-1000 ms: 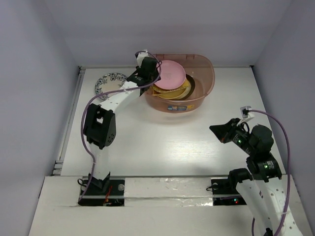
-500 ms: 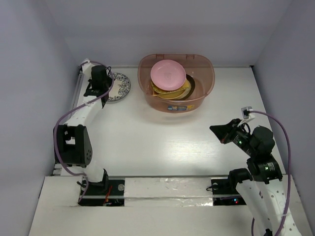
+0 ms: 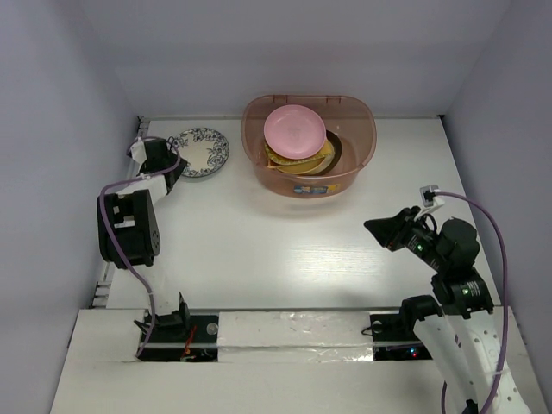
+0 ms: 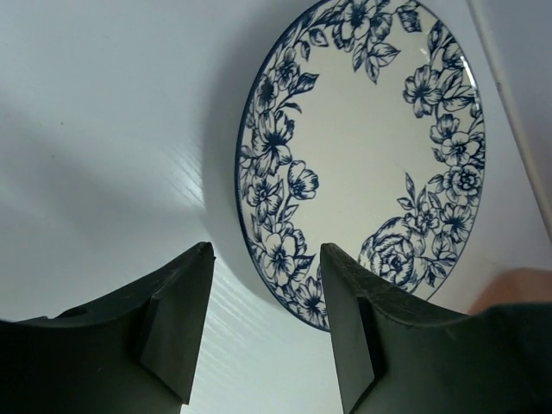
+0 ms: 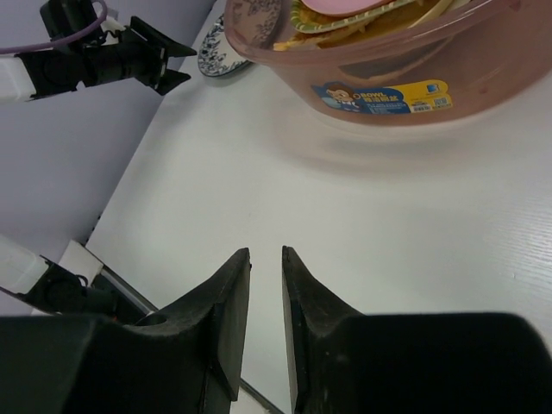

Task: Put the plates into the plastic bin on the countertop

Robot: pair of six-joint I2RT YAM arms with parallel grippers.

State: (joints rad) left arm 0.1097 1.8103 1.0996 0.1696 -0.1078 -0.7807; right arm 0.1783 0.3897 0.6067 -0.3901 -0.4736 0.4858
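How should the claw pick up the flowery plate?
Grab the flowery plate by its thin rim, at the edge nearest the left claw. It lies flat on the countertop, so probably come in low from that side, one finger under the rim, one on top.

Bare countertop [image 3: 259,233] between blue-and-white plate [image 3: 204,152] and plastic bin [image 3: 358,168]; lilac wall [image 3: 69,129] close left of plate.

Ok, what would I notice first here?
The big reddish-pink plastic bin at the back of the countertop, with a pink plate on top of the dishes piled inside. Then the blue-and-white floral plate lying alone to its left, with the left gripper open beside it.
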